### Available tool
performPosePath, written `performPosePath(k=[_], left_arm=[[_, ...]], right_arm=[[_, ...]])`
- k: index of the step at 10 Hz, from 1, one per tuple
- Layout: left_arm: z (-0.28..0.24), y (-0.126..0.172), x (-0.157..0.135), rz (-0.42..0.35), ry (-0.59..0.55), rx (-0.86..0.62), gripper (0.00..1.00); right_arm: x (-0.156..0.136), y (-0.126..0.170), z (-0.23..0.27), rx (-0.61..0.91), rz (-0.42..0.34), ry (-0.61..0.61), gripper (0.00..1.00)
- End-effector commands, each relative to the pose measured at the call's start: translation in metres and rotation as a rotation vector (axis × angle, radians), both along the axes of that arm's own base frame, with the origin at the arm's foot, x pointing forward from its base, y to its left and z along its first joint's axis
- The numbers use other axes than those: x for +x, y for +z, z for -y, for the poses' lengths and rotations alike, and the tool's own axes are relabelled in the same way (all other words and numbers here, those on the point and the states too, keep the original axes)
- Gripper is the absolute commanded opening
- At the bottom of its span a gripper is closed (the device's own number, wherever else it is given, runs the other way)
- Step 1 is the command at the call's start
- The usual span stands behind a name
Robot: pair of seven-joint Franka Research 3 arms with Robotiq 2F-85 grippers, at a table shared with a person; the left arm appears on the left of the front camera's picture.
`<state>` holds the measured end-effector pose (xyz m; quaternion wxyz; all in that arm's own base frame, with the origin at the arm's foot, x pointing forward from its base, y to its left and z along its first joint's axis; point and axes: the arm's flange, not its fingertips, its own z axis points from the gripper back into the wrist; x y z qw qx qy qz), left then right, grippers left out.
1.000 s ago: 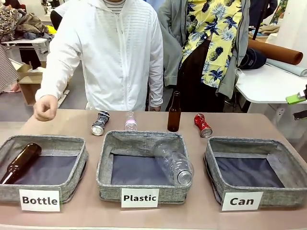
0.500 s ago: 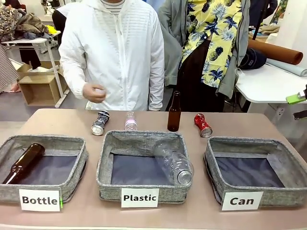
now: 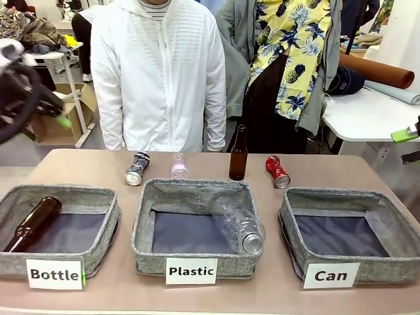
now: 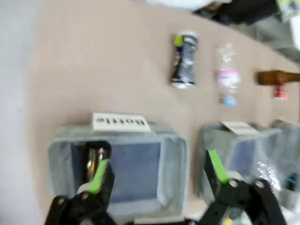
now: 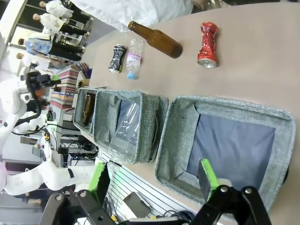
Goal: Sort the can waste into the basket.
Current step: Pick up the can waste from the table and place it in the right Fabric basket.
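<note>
Front view: tan table [image 3: 85, 164] w/ three grey fabric bins along the lower edge. Bottle bin [image 3: 65, 192] is at left, Plastic bin [image 3: 197, 189] at centre and Can basket [image 3: 394, 262] at lower right, its dark lining showing. The silver can [image 3: 137, 168] lies on the table left of centre, behind the gap btwn the Bottle and Plastic bins. The red can [image 3: 277, 171] lies right of centre, near the Can basket's far left corner. Btwn the cans are a small clear bottle [image 3: 178, 167] and an upright brown bottle [image 3: 237, 154]. A person [image 3: 157, 72] in a white jacket stands behind the table. The left arm [image 3: 26, 98] is a blur at upper left.

Left wrist view: left gripper [image 4: 157, 159], jaws wide apart, above the Bottle bin, w/ the silver can at upper centre.

Right wrist view: right gripper [image 5: 152, 168], jaws wide apart, above the Can basket, w/ the red can at upper right.
</note>
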<state>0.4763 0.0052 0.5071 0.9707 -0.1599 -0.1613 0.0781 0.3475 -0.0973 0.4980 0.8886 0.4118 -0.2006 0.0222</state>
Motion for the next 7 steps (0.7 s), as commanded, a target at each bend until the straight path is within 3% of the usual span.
performPosePath(k=[1, 2, 3, 4, 7], left_arm=[[0.024, -0.022, 0.02, -0.006, 0.057, 0.108, 1.0], [0.043, -0.035, 0.029, -0.036, 0.006, 0.109, 1.0], [0.058, -0.045, 0.039, -0.017, 0.01, 0.076, 1.0], [0.04, -0.036, 0.023, -0.006, 0.004, 0.091, 1.0], [0.052, -0.048, 0.031, -0.015, -0.002, 0.089, 1.0]], right_arm=[[0.003, 0.002, -0.001, 0.003, -0.002, -0.014, 1.0], [0.003, 0.002, -0.001, 0.003, -0.002, -0.014, 1.0], [0.003, 0.002, -0.001, 0.003, -0.002, -0.014, 1.0], [0.003, 0.002, -0.001, 0.003, -0.002, -0.014, 1.0], [0.003, 0.002, -0.001, 0.003, -0.002, -0.014, 1.0]])
